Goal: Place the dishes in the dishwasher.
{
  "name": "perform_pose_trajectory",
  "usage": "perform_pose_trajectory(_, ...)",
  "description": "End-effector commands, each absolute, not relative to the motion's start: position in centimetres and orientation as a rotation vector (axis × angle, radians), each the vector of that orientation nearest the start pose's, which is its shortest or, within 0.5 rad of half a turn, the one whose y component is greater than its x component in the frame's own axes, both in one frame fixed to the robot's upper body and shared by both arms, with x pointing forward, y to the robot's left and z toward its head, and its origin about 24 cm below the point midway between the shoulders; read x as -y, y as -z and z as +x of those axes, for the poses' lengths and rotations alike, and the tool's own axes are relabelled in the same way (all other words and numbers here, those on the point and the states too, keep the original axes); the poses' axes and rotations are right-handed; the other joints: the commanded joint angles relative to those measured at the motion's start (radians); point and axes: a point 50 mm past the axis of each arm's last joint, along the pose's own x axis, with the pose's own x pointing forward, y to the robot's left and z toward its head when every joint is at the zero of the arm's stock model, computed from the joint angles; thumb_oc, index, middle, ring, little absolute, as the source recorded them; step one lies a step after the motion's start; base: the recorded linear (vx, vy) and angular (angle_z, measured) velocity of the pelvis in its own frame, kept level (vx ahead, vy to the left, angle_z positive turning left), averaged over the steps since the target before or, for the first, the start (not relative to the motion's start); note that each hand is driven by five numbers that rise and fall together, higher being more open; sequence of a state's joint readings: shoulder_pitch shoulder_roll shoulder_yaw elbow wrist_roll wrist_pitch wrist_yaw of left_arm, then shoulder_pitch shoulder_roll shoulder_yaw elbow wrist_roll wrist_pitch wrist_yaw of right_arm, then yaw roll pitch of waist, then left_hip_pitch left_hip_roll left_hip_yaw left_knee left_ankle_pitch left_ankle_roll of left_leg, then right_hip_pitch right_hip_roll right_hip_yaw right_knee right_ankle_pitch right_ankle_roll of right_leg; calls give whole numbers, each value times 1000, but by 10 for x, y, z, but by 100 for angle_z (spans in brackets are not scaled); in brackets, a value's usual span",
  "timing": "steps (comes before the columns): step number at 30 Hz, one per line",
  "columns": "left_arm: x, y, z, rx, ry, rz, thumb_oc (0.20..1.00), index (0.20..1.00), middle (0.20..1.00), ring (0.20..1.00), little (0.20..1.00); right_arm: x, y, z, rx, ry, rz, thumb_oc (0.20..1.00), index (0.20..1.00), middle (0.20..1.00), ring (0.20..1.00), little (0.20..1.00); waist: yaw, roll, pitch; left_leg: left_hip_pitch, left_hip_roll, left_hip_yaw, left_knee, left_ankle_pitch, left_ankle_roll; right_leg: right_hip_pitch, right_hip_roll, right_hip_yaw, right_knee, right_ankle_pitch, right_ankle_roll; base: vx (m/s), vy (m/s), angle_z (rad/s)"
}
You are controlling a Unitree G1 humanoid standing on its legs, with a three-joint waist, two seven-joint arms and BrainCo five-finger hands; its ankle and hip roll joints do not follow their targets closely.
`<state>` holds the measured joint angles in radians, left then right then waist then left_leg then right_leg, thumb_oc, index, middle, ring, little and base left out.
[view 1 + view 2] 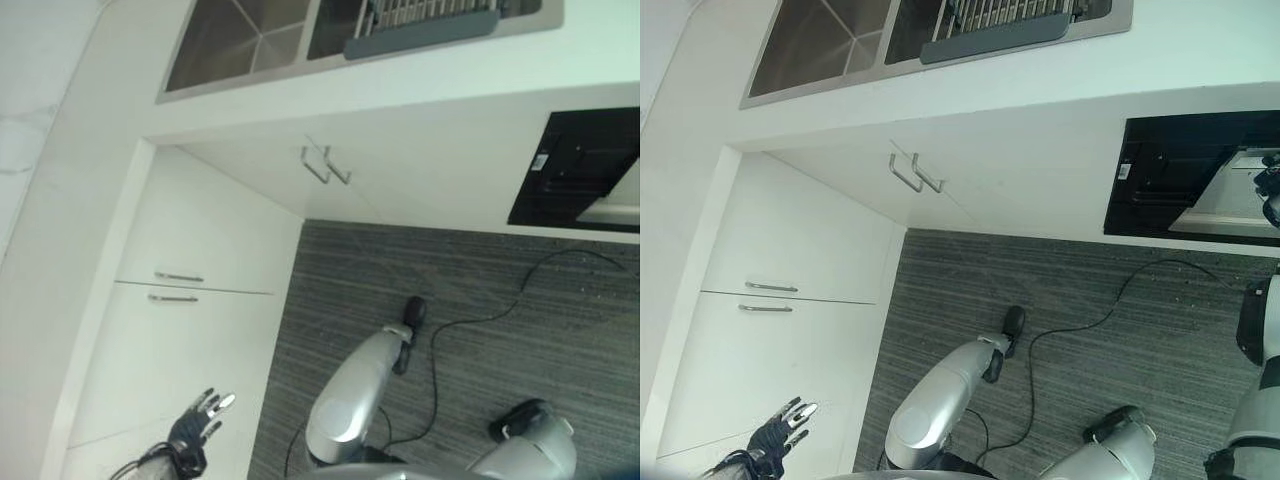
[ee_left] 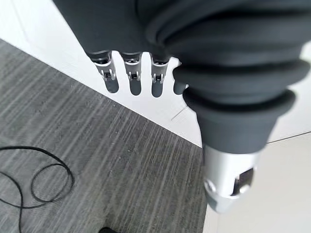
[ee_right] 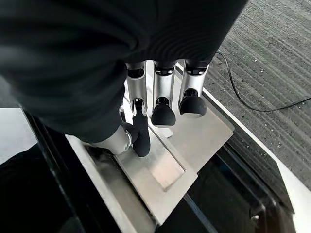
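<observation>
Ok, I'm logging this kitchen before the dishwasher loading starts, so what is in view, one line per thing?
Sink: one, steel, two basins, set in the white counter at the far side.
Dish rack: one, dark grey, in the sink's right basin.
Cabinet doors: white, under the counter, with silver bar handles.
Dishwasher: one, black, open, below the counter on the right.
Dishwasher door: one, steel-lined, partly open.
Floor: grey striped carpet.
Left hand: fingers straight, empty, by the lower cabinets.
Right hand: fingers curled, over the door's top edge; contact unclear.
</observation>
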<state>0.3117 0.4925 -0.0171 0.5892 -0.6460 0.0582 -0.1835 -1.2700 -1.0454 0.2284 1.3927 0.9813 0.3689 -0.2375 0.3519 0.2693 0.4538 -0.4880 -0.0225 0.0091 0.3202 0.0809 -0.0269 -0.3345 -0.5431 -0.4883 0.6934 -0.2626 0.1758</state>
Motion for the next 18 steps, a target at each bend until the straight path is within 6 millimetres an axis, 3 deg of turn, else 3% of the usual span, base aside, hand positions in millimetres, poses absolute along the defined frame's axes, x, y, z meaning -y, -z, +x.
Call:
perform_pose_trajectory(1,-335,84,80,-874,-324,-93,1000,1000,1000,1000,1000,376,-397,322,420,502,401,200,200,200,200,200,76,-45,-36,-6,40,45,51,-73,-58,39,18,70,-97,82,-29,-125,-128,0)
perform_pose_trajectory(3,-337,80,84,-855,-324,-86,1000,1000,1000,1000,1000,380,-391,322,396,514,407,200,200,200,200,200,78,-54,-31,-13,49,48,56,-71,-60,47,24,60,-105,88,-29,-94,-85,1)
perform_pose_trajectory(8,-346,69,97,-810,-328,-71,1000,1000,1000,1000,1000,390,-351,330,315,506,494,200,200,200,200,200,85,-89,-33,-12,69,53,63,-80,-53,94,59,22,-152,98,-42,-87,-86,-4)
perform_pose_trajectory(10,-345,64,106,-774,-334,-84,1000,1000,1000,1000,1000,395,-318,334,208,556,436,200,200,200,200,200,80,-106,-38,0,81,56,56,-79,-52,128,85,8,-193,109,-46,-93,-53,6)
perform_pose_trajectory(12,-342,62,111,-744,-345,-112,1000,1000,1000,1000,1000,395,-300,337,154,516,399,200,200,200,200,200,73,-115,-39,9,90,56,47,-77,-50,151,103,-3,-225,119,-48,-102,-29,1)
perform_pose_trajectory(16,-338,48,125,-660,-373,-138,1000,1000,1000,1000,1000,389,-240,336,109,442,456,200,200,200,200,200,42,-154,-26,31,112,64,30,-77,-47,209,146,-13,-297,139,-55,-100,-80,-7)
perform_pose_trajectory(17,-338,46,126,-654,-377,-138,1000,1000,1000,1000,1000,388,-233,336,103,439,467,200,200,200,200,200,40,-158,-25,33,113,65,28,-77,-47,215,151,-14,-304,141,-56,-87,-90,-9)
perform_pose_trajectory(18,-338,41,131,-619,-393,-147,1000,1000,1000,1000,1000,381,-204,334,74,422,510,200,200,200,200,200,31,-176,-24,46,119,73,9,-71,-49,243,175,-13,-346,149,-56,-99,-87,-11)
